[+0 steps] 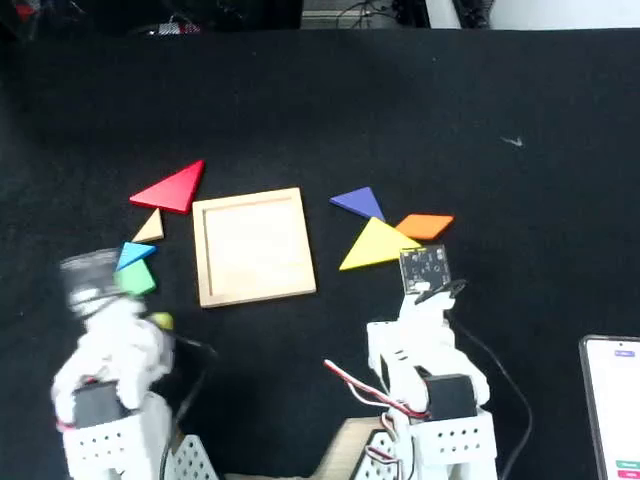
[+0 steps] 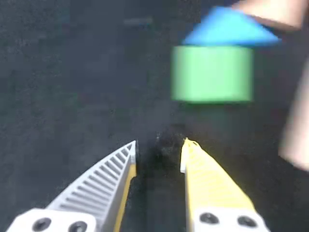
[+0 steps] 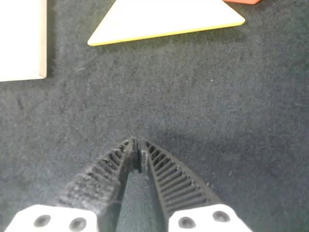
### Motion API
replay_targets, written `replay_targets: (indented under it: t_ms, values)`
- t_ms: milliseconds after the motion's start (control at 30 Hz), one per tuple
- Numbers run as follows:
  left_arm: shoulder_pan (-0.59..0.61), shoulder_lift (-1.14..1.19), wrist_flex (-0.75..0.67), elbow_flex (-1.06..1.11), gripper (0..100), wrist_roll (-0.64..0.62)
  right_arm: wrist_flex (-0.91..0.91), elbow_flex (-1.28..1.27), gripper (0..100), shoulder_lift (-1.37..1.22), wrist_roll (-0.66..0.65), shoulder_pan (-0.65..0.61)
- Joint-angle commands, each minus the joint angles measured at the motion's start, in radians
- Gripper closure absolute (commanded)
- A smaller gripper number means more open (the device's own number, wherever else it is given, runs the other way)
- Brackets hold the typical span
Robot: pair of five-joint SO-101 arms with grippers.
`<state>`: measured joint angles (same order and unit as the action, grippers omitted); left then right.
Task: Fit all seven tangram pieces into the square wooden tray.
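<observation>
The square wooden tray (image 1: 250, 245) lies empty mid-table. To its left are a red triangle (image 1: 172, 188), a cream triangle (image 1: 150, 228), a blue triangle (image 1: 135, 253) and a green square (image 1: 137, 277). On its other side lie a dark blue triangle (image 1: 357, 203), an orange parallelogram (image 1: 425, 226) and a large yellow triangle (image 1: 375, 245). My left gripper (image 2: 160, 144) is open and holds nothing, a short way from the green square (image 2: 212, 72) and the blue triangle (image 2: 229, 29) beyond it. My right gripper (image 3: 137, 144) is shut and empty above the cloth, short of the yellow triangle (image 3: 164, 19).
A black cloth covers the table. The left arm (image 1: 110, 345) and the right arm (image 1: 425, 340) stand at the near edge. A phone (image 1: 612, 400) lies at the near right. The tray's corner (image 3: 21, 43) is beside the yellow triangle.
</observation>
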<state>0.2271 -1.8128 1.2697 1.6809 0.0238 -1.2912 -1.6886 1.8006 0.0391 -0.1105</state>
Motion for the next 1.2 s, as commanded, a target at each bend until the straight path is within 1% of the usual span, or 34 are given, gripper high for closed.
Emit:
replay_targets:
  t_ms: [0,933,1033,1067,1100,1167]
  values:
    - [-0.107,-0.008,0.005,0.018,84,-0.008,-0.005,0.002,98.7,0.073,-0.002,-0.008]
    - [-0.107,-0.011,-0.002,0.018,84,-0.009,-0.005,0.002,98.7,0.073,-0.002,-0.014]
    - [-0.082,-0.009,0.006,-0.048,84,-0.003,-0.005,0.007,98.7,0.073,-0.006,-0.037]
    - [-0.056,-0.009,0.005,-0.085,84,-0.003,-0.003,0.018,98.7,0.073,-0.032,-0.052]
    - [-0.028,-0.011,-0.005,-0.122,83,-0.003,0.012,0.041,98.6,0.074,-0.091,-0.064]
    - [0.007,-0.011,-0.046,-0.211,83,0.008,0.055,0.107,98.6,0.09,-0.245,-0.044]
